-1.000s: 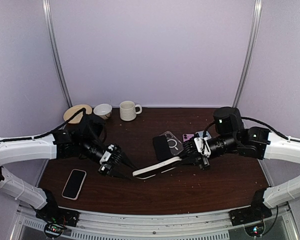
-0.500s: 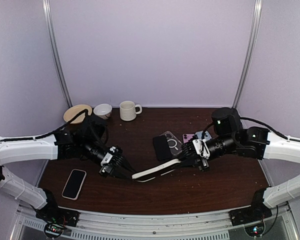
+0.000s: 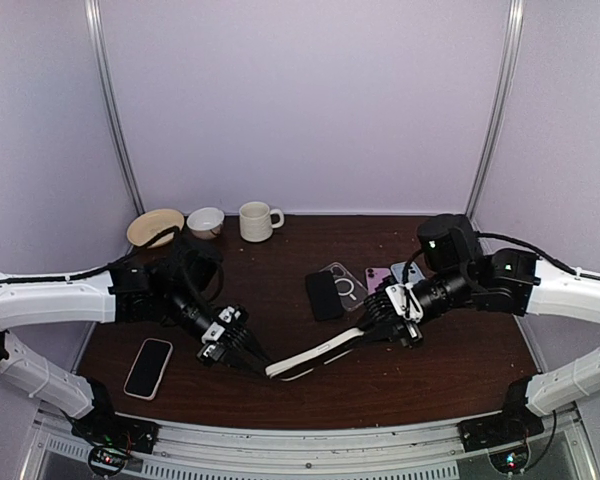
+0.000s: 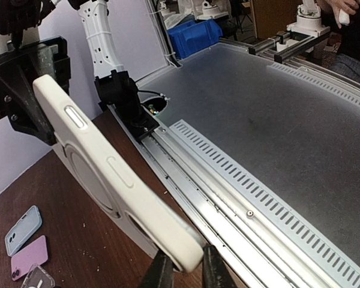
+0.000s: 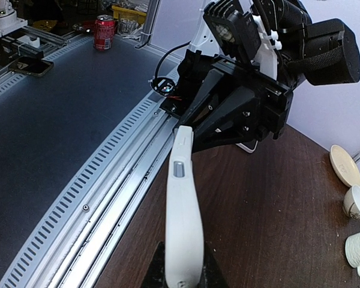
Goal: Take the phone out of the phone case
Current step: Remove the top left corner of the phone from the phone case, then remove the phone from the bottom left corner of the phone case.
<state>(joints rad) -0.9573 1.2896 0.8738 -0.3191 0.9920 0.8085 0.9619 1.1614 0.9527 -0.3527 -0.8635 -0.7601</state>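
The white phone case [image 3: 315,356] hung above the bench's [image 3: 380,390] near edge, right tool [image 3: 372,328] clamped on one end, left tool [image 3: 257,364] pinched narrow on the other. Prying seemed to be starting. Next, one tool likely had to peel the case's lip off the hidden phone.

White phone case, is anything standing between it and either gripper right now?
Nothing visible does. The left gripper pinches one end of the white phone case, and the right gripper pinches the other end.
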